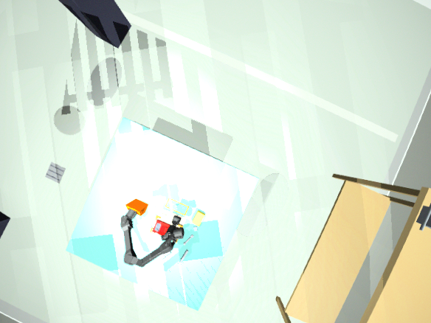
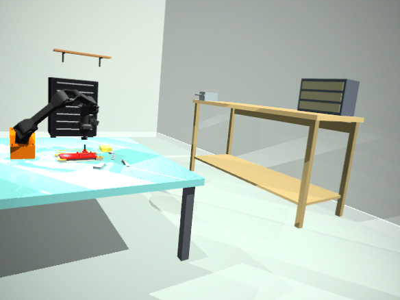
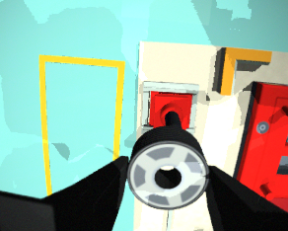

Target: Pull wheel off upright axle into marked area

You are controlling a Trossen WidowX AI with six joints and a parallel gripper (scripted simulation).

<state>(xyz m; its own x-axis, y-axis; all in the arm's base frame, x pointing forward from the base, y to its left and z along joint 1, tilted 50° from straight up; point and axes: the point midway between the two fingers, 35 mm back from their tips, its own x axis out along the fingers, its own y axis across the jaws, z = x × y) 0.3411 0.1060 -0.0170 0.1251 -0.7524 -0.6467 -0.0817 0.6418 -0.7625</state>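
My gripper (image 2: pixel 84 138) (image 3: pixel 167 168) is shut on the black wheel (image 3: pixel 168 198), which has a pale spoked face and a centre hole. The fingers hold it from both sides, with that face toward the wrist camera. The black upright axle (image 2: pixel 84 146) (image 3: pixel 173 119) stands on a red base (image 3: pixel 158 105). The exterior view shows a gap between the axle top and the gripper tip above it, so the wheel is off the axle. The marked area, a yellow outline (image 1: pixel 178 203) (image 3: pixel 44 118), lies on the table beside the pale board (image 3: pixel 170 61), left of it in the wrist view.
A red block (image 1: pixel 161 227) (image 2: pixel 70 156) (image 3: pixel 273 111) sits on the board near an orange-yellow corner bracket (image 3: pixel 227 76). A yellow block (image 1: pixel 198 217) (image 2: pixel 105 148) and grey bars (image 1: pixel 188 240) (image 2: pixel 99 166) lie nearby. The arm stands on an orange base (image 1: pixel 136 206) (image 2: pixel 22 151).
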